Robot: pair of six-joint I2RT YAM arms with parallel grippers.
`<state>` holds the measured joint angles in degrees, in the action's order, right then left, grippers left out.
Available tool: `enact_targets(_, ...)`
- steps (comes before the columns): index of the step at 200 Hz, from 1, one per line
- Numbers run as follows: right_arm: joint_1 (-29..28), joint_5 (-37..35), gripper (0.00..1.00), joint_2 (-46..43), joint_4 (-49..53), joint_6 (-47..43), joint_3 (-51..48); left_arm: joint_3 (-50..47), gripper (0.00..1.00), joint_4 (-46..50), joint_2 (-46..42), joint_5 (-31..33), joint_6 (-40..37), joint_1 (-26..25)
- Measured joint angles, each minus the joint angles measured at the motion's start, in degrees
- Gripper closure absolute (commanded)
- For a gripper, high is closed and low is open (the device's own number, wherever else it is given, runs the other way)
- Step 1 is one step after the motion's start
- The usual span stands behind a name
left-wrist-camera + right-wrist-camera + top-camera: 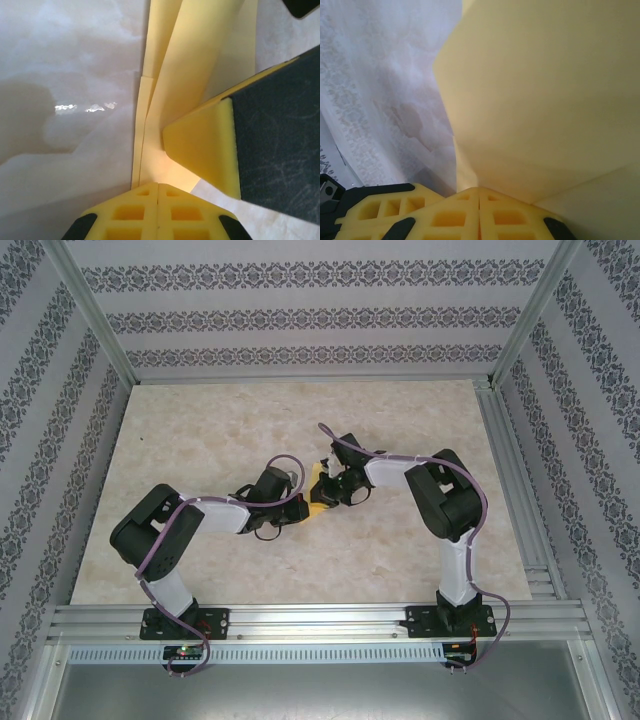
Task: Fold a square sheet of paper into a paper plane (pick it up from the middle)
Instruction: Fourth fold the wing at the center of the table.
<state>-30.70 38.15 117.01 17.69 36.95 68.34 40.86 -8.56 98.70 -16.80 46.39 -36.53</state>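
The square sheet of paper (317, 496), yellow and folded into long overlapping layers, is held just above the middle of the table between both grippers. My left gripper (300, 504) is shut on its near end; in the left wrist view the layered paper (190, 65) runs up from the closed gripper (158, 189). The right gripper's yellow finger (205, 147) is at the paper's right side there. My right gripper (326, 488) is starting to let go of the paper from the other side. In the right wrist view the paper (545, 100) rises as a broad sheet from the gripper (479, 191).
The beige marbled table (200, 440) lies open on all sides of the grippers. Patterned walls (300, 320) and an aluminium frame (510, 470) close it in. The left gripper's yellow finger (380, 210) sits at the lower left of the right wrist view.
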Motion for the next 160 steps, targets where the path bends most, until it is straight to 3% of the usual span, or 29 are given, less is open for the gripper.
enact_targets(77, 3.61, 0.96, 0.91, 3.61, 3.91, -1.11, 6.08, 1.75, 0.99, 0.90, 1.25, -0.48, -1.53, 0.00)
enact_targets(160, 8.55, -4.31, 0.90, 5.60, 4.20, -2.67, 10.82, 2.16, 0.99, 1.73, 1.29, -0.61, -2.45, 0.00)
